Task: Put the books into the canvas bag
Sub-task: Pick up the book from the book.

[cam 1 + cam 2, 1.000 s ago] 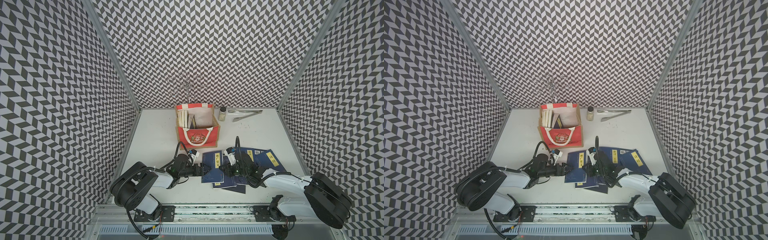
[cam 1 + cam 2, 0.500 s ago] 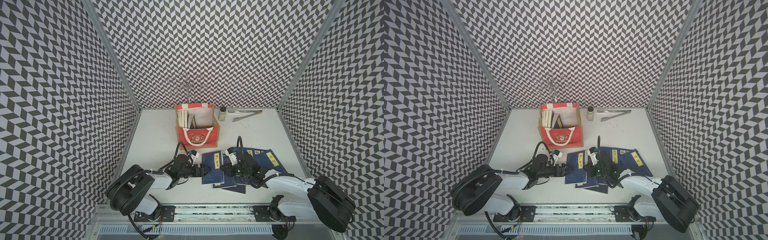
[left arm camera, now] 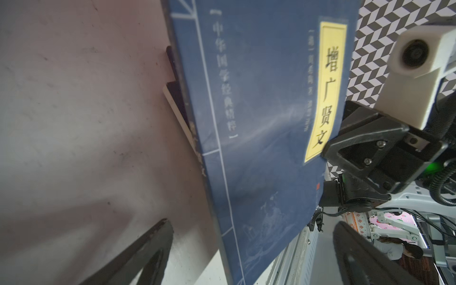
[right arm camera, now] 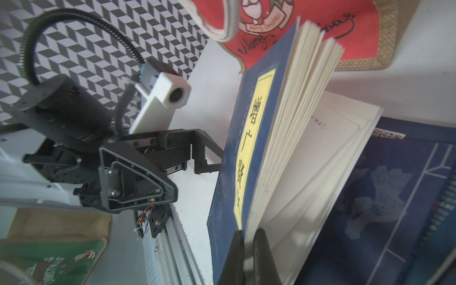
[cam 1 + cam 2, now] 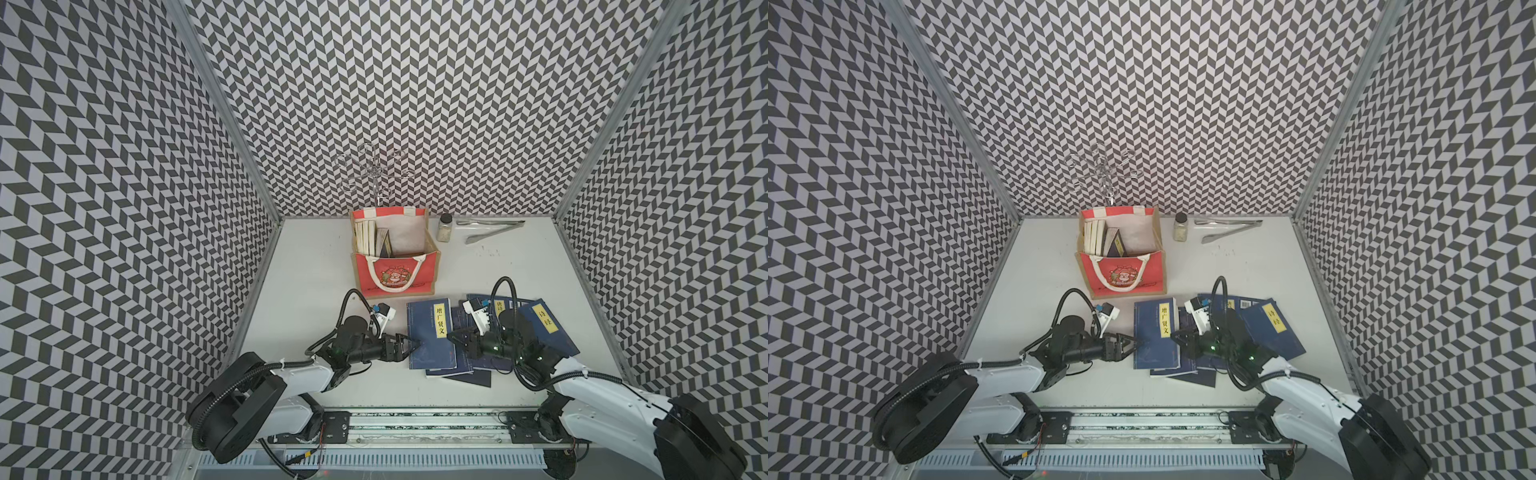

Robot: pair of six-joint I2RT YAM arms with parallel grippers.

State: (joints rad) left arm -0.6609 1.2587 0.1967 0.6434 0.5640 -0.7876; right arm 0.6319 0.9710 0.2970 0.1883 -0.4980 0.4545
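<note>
One boxy red-and-jute canvas bag (image 5: 424,270) stands near the back of the white table (image 5: 316,291). A row of upright books (image 5: 365,237) is packed to one side inside it, too tightly for me to count. In front lies a heap of thin navy paperbacks (image 5: 561,336). Three yellow labels show and further corners poke out beneath, number unclear. The right gripper (image 5: 452,337) pinches the cover and some pages of the nearest navy book (image 5: 428,332), which fans open. The left gripper (image 5: 411,344), jaws spread wide, sits at that book's opposite edge. One glass jar (image 5: 445,227) and one pair of metal tongs (image 5: 490,230) lie near the back wall.

right pincer (image 4: 249,232) | closed within last second | gripping navy book (image 4: 228,162) cover
</note>
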